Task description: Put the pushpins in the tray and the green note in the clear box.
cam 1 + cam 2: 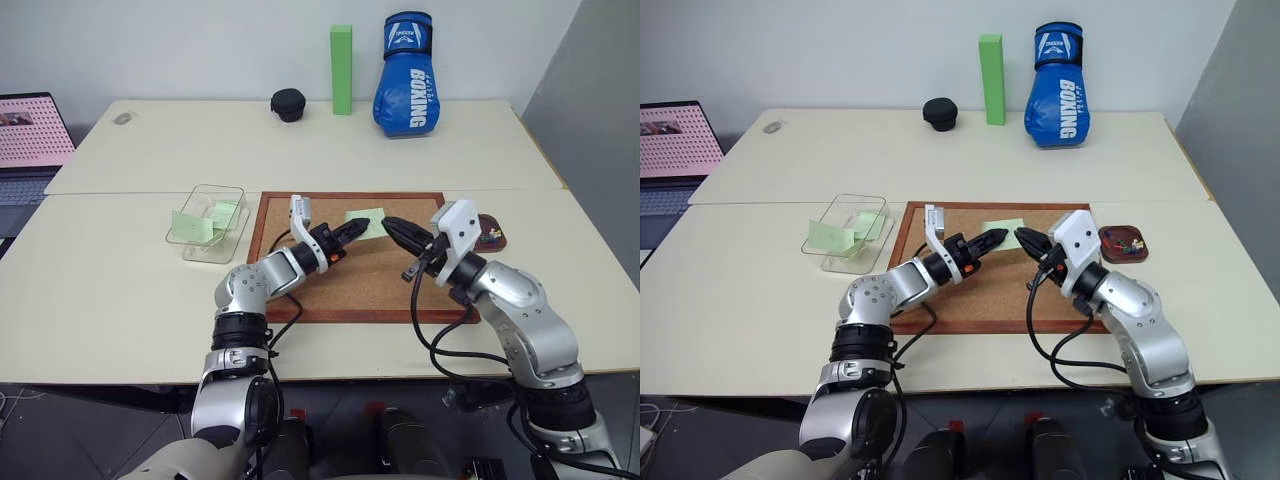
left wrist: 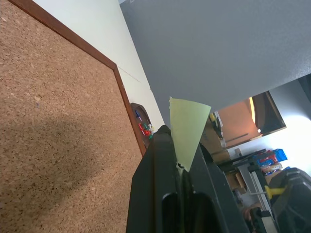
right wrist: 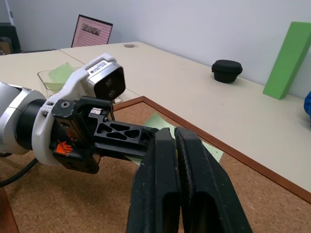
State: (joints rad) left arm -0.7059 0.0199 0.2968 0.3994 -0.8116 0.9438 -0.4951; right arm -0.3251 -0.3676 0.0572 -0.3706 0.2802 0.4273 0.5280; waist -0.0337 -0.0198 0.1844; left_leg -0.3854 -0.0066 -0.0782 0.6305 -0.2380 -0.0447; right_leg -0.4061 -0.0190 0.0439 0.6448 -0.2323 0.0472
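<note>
My left gripper (image 1: 352, 229) is shut on one edge of the pale green note (image 1: 368, 220) over the far part of the corkboard (image 1: 350, 290). In the left wrist view the green note (image 2: 187, 126) sticks out past the black fingers (image 2: 160, 165). My right gripper (image 1: 388, 224) is shut on the note's other side. The clear box (image 1: 190, 247) stands left of the board with pale green notes inside. The small dark tray (image 1: 497, 243) sits at the board's right edge, with coloured pushpins (image 2: 143, 128) in it.
At the back of the table stand a tall green block (image 1: 342, 70), a blue boxing glove (image 1: 408, 88) and a round black object (image 1: 288, 104). An open laptop (image 1: 30, 140) sits at the far left. A seam (image 1: 150, 193) runs across between the two tabletops.
</note>
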